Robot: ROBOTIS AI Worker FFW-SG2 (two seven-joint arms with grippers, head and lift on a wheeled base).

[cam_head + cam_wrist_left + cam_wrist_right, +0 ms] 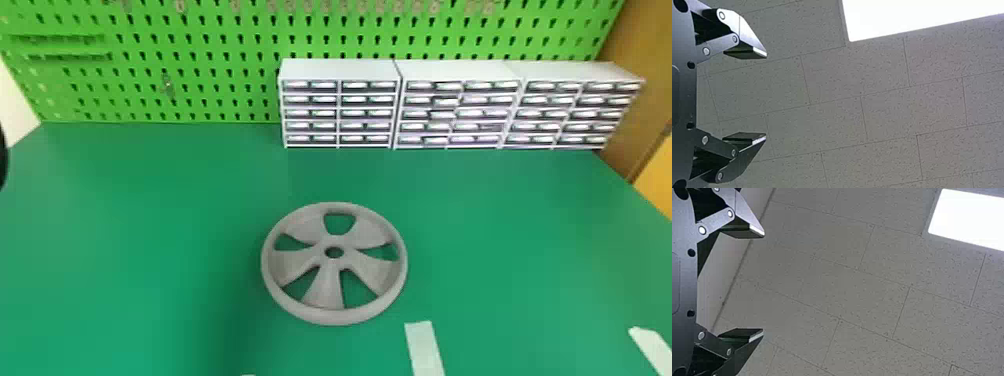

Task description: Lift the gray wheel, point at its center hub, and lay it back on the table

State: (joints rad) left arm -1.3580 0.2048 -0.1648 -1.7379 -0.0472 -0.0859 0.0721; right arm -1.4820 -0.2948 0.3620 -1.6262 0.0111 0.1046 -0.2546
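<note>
You've got left fingers (747,34) apart, nothing between them, aimed at ceiling tiles (883,113). Same for you on the right fingers (746,218): spread, empty, facing ceiling panels (860,293). So neither pair is lined up for the pick; you likely need to tip down first, then reach in.

Outward from there: your gray wheel (324,287) lies flat on the green surface (150,240), well apart from both pairs, probably lower than where they point. Exact bearing from either pair, can't tell. It sits about midway between left and right, so no clear nearer arm for you; either could serve, or both from opposite sides of the rim (269,272).

It's round, no long axis, so your approach angle looks free. Center hub (334,240) faces up, fine for pointing once you lift. Watch the rim, it could slip if you pinch shallow. Pale tape strip (424,347) just nearer and right; drawer units (340,70) well off on the far side. Lift, point, lay-back all left to do.
</note>
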